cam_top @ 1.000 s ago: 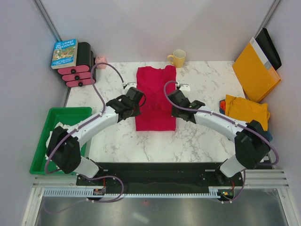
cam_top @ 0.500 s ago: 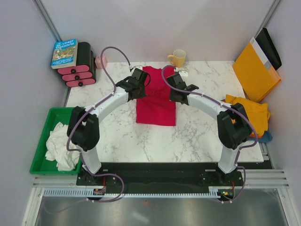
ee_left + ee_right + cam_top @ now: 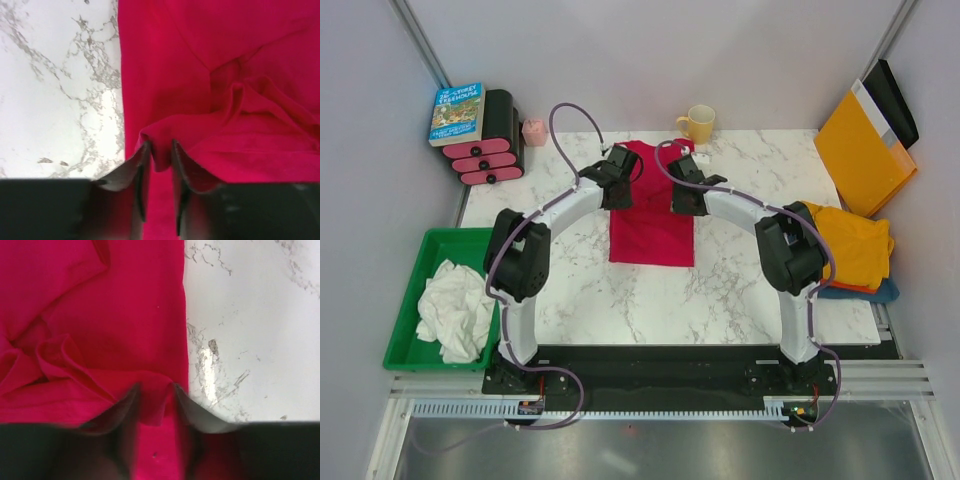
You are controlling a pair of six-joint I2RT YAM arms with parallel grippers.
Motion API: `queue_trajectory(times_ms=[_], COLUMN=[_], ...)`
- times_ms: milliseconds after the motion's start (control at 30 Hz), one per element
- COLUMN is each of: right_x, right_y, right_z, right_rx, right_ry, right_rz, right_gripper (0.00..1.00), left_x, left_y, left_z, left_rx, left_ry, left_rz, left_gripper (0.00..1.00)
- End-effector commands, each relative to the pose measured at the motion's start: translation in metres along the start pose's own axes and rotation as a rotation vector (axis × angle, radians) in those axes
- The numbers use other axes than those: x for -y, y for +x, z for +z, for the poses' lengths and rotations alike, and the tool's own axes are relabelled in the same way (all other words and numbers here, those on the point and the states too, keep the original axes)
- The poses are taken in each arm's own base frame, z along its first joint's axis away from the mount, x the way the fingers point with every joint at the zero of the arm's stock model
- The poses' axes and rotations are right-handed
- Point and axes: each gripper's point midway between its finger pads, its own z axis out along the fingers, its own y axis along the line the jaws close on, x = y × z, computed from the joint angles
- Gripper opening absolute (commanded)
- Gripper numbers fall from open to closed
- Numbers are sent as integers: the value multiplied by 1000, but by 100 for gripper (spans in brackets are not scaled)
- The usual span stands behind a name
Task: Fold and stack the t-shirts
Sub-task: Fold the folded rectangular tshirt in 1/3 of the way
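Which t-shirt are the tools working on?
The crimson red cloth t-shirt mid-table, pinched by neither the left tool nor right tool; the mustard-yellow t-shirt at the right and white cloth in the green tray lie untouched.

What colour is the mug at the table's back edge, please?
The mug is yellow; the top view shows it best.

Robot lab cell: plain white panel walls, aluminium rail, marble-pattern tabletop bearing bolted arms.
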Motion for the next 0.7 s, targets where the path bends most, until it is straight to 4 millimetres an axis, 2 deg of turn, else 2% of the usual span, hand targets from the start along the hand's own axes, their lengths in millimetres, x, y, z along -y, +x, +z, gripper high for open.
queue_trajectory(times_ms=[0, 67, 100, 167, 200, 233, 267, 300, 333, 367, 400, 467, 667], right_x=[-13, -15, -12, -12, -9, -9, -8, -1, 0, 0, 2, 2, -1], right_y=[-57, -58, -53, -46, -31, -25, -17, 1, 11, 19, 34, 46, 76], right_z=[-47, -63, -73, -81, -84, -83, -82, -75, -72, -68, -62, -56, -42], right_rx=[157, 181, 186, 186, 161, 152, 135, 101, 75, 55, 24, 8, -61], right_ry=[-65, -83, -90, -110, -122, -130, -135, -122, -125, -128, -121, -124, -116], right_rz=[29, 27, 24, 21, 10, 16, 15, 8, 9, 17, 9, 9, -15], right_gripper=[72, 88, 90, 90, 87, 80, 63, 50, 38, 18, 10, 1, 0], left_x=[6, 4, 4, 1, 1, 4, 6, 8, 12, 15, 17, 21, 15], left_y=[-47, -49, -55, -45, -41, -28, -21, -13, 6, 15, 24, 48, 96], left_z=[-38, -50, -63, -69, -72, -77, -77, -77, -72, -69, -65, -53, -27], left_rx=[124, 142, 168, 159, 152, 133, 125, 117, 89, 73, 52, 7, -99], left_ry=[51, 59, 76, 79, 85, 107, 111, 114, 122, 129, 130, 142, 102], left_rz=[-21, -41, -52, -60, -66, -69, -63, -55, -34, -28, -26, -24, -31], left_gripper=[51, 59, 64, 64, 64, 62, 58, 52, 49, 44, 37, 33, 28])
